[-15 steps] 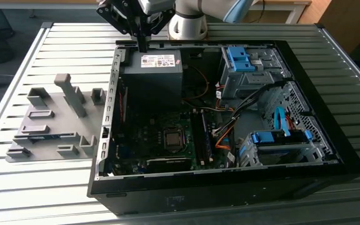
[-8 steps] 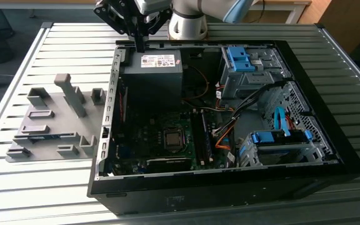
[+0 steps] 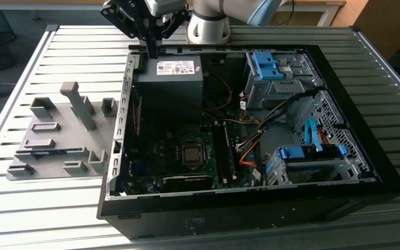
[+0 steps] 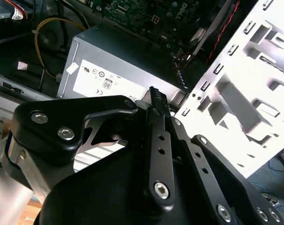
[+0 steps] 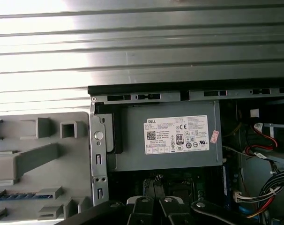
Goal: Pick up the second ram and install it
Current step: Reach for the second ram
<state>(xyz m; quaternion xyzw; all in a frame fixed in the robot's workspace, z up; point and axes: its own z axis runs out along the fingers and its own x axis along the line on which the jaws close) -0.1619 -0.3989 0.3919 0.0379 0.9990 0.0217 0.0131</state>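
Slatted metal counter carries open computer case. My pincer over power supply, fingers together, empty. Second ram probably in grey holder.

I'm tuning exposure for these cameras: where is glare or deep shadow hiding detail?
In the first wrist view, the slatted table glares to white across several slats. In the second wrist view, the grey fixture plate is washed out nearly white, while the gripper reads dark. In the exterior view, the inside of the computer case lies in shadow, with the table around it unevenly lit.
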